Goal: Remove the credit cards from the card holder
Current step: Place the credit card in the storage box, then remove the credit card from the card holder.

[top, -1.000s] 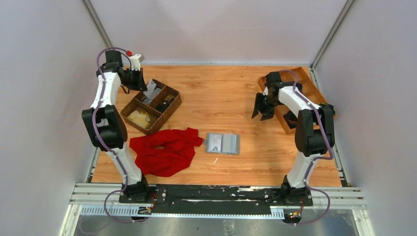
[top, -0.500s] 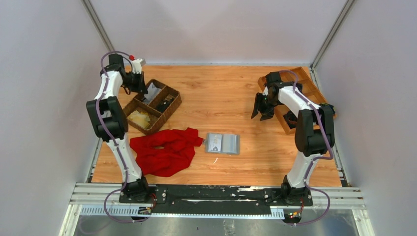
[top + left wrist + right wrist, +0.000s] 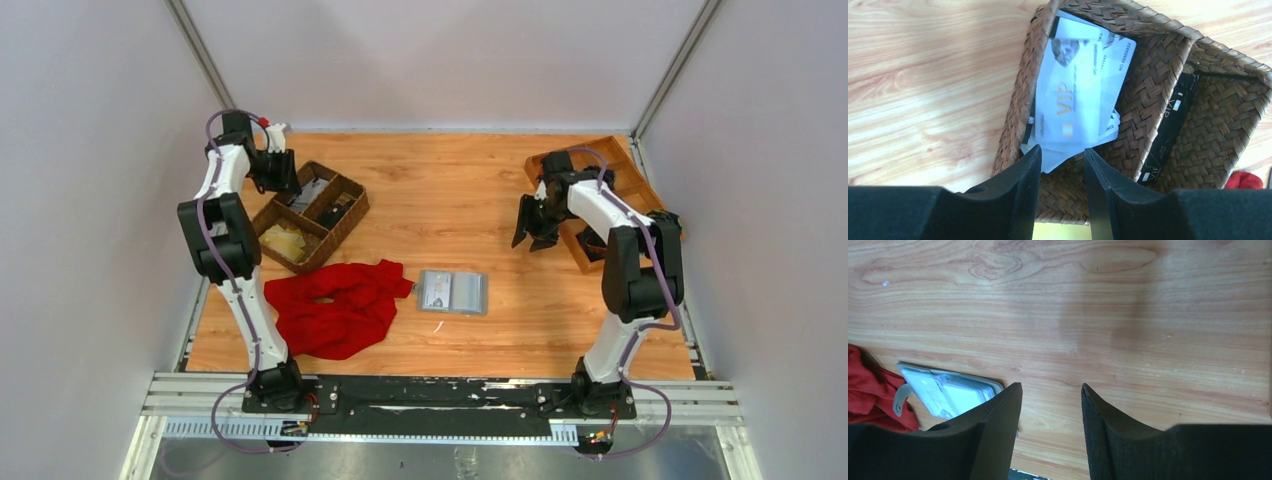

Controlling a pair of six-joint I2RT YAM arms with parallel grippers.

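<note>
The grey card holder (image 3: 452, 292) lies open on the table, pale cards showing in its slots; it also shows in the right wrist view (image 3: 950, 392), its side tab toward the red cloth. My left gripper (image 3: 279, 176) is open and empty over the far compartment of the wicker basket (image 3: 352, 213). In the left wrist view my left gripper (image 3: 1062, 150) hangs above a stack of pale cards (image 3: 1075, 95) with gold "VIP" print. My right gripper (image 3: 531, 227) is open and empty over bare wood, up and right of the holder; it also shows in its wrist view (image 3: 1050, 386).
A red cloth (image 3: 335, 305) lies left of the holder, touching its tab side. The basket also holds black cards (image 3: 1168, 135) and tan items (image 3: 285, 242). A wooden tray (image 3: 640, 190) stands at the right edge behind the right arm.
My left arm has shifted back and its gripper has dropped a little toward the basket's far compartment. My right gripper has barely moved. The card holder has not moved.
</note>
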